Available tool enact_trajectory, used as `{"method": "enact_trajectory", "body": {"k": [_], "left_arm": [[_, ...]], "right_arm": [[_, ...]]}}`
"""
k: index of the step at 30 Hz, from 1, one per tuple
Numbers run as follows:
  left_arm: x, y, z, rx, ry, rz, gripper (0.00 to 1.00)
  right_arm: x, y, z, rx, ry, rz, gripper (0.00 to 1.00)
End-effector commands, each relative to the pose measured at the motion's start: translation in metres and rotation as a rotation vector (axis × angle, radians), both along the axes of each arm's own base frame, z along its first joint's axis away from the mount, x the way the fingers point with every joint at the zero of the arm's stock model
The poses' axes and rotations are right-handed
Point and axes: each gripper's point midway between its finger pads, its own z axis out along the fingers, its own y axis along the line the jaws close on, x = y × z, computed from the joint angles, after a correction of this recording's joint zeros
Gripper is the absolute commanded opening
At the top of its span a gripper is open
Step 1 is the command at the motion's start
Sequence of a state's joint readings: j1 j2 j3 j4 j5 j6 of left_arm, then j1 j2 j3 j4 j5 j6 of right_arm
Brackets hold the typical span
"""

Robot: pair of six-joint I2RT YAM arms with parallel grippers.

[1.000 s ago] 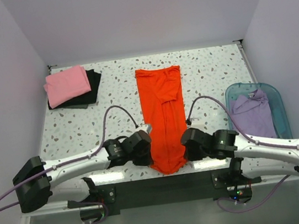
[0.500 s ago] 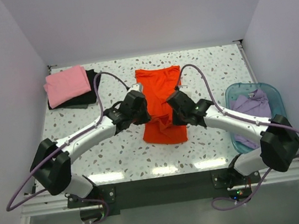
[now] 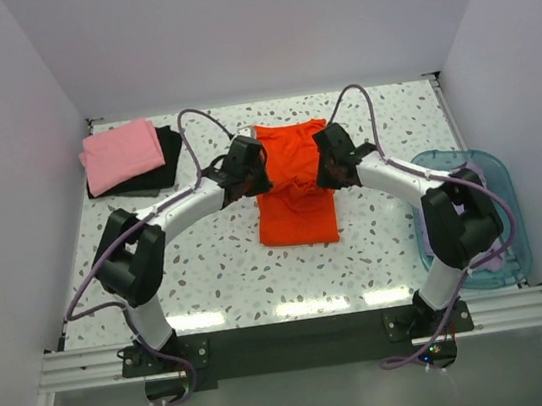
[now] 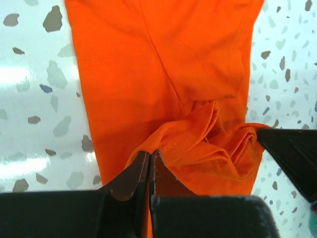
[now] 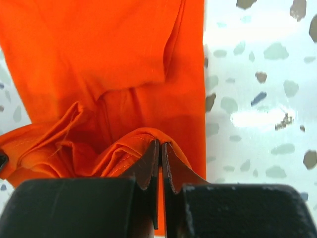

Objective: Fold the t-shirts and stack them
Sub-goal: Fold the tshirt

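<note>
At centre of the top view, the orange-red t-shirt (image 3: pixel 297 222) lies on the bench (image 3: pixel 209 262). The left pincer (image 4: pixel 150 163) and the right pincer (image 5: pixel 161 153) are each pressed together on its bunched edge, one at each side.

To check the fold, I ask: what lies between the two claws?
Only the orange-red t-shirt: its hem, bunched in folds, spans from the left claw to the right claw. The left wrist view shows this best.

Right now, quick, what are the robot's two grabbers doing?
The left gripper: closed, pinching a fold of the orange-red t-shirt.
The right gripper: closed, pinching the same t-shirt.
</note>
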State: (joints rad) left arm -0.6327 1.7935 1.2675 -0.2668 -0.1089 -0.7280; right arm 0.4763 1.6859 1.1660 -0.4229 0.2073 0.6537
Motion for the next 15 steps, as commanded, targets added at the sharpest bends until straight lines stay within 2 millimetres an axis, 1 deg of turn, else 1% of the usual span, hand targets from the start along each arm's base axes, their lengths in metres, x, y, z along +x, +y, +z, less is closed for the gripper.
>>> {"method": "enact_trajectory", "body": {"k": [1, 2, 3, 5, 6, 7, 8, 9, 10, 11, 13, 14, 15], "left_arm": [[0.036, 0.002, 0.008, -0.044, -0.061, 0.011, 0.00], [0.038, 0.002, 0.001, -0.054, -0.051, -0.001, 0.03], [0.045, 0.001, 0.003, -0.068, -0.072, -0.004, 0.12], [0.057, 0.005, 0.000, -0.077, -0.089, -0.010, 0.28], [0.061, 0.008, 0.001, -0.069, -0.092, -0.007, 0.45], [0.067, 0.014, 0.002, -0.070, -0.099, -0.001, 0.52], [0.070, 0.017, 0.008, -0.072, -0.118, -0.007, 0.65], [0.070, 0.021, 0.012, -0.060, -0.126, -0.012, 0.75], [0.071, 0.028, 0.015, -0.057, -0.133, -0.006, 0.77], [0.069, 0.032, 0.027, -0.061, -0.153, -0.001, 0.76], [0.060, 0.040, 0.027, -0.048, -0.141, 0.016, 0.74], [0.053, 0.045, 0.030, -0.042, -0.132, 0.031, 0.72], [0.044, 0.048, 0.023, -0.039, -0.103, 0.041, 0.64]], "right_arm": [[0.037, 0.004, 0.001, 0.065, -0.033, 0.018, 0.04], [0.043, 0.006, 0.002, 0.083, -0.037, 0.021, 0.09], [0.052, 0.004, 0.003, 0.095, -0.054, 0.016, 0.23], [0.061, 0.007, -0.003, 0.088, -0.033, 0.038, 0.39], [0.064, 0.006, -0.005, 0.078, -0.021, 0.042, 0.48], [0.065, 0.005, -0.005, 0.066, -0.015, 0.049, 0.54], [0.067, 0.004, 0.001, 0.058, -0.024, 0.048, 0.58], [0.066, 0.002, 0.004, 0.052, -0.033, 0.041, 0.59], [0.064, -0.001, 0.007, 0.044, -0.037, 0.038, 0.60], [0.058, -0.005, 0.013, 0.039, -0.042, 0.035, 0.60], [0.050, -0.009, 0.018, 0.030, -0.049, 0.032, 0.60], [0.040, -0.011, 0.013, 0.024, -0.028, 0.034, 0.59], [0.035, -0.012, 0.023, 0.021, -0.053, 0.033, 0.59]]}}
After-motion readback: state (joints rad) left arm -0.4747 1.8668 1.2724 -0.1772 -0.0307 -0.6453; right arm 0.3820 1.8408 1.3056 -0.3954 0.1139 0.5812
